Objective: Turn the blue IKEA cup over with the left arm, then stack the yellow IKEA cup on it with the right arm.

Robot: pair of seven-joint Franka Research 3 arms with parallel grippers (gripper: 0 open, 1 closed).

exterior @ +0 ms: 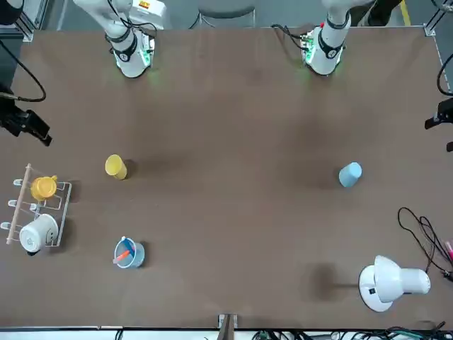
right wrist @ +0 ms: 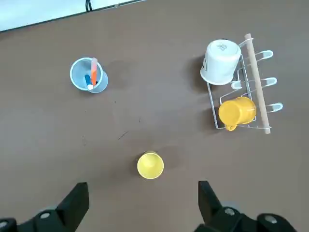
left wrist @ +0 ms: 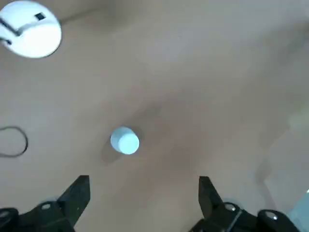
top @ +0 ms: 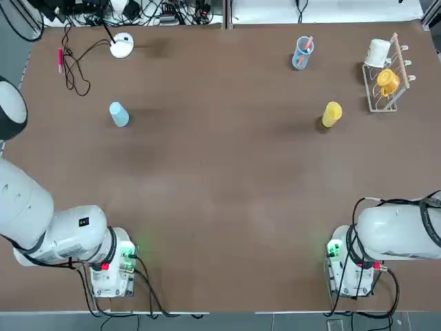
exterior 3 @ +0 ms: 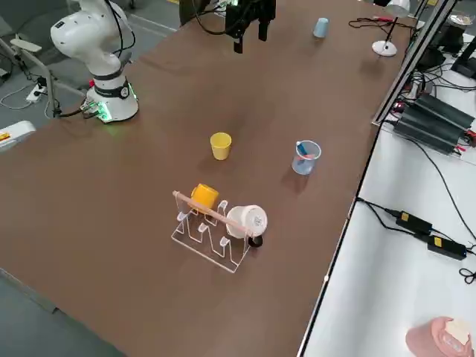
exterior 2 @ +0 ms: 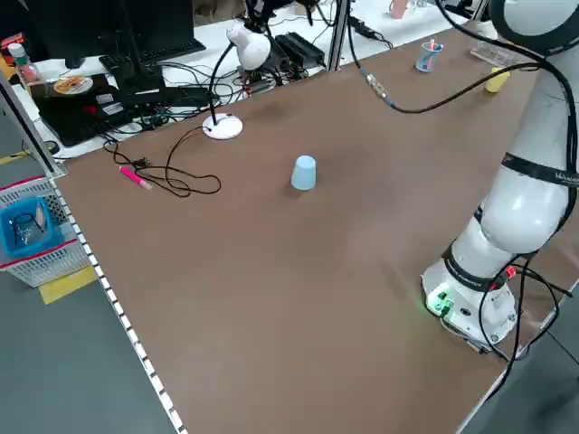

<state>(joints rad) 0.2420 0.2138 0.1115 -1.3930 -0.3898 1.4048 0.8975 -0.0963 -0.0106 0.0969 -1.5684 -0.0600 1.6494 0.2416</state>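
The first step is barely begun: the left gripper, jaws spread wide and empty, hangs high above the blue IKEA cup standing on the table's left half, so next it must descend, grasp and flip it.

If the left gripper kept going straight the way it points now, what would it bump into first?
Probably the bare table. The open left gripper points down at it, and the blue IKEA cup stands just off its line, though depth is hard to judge.
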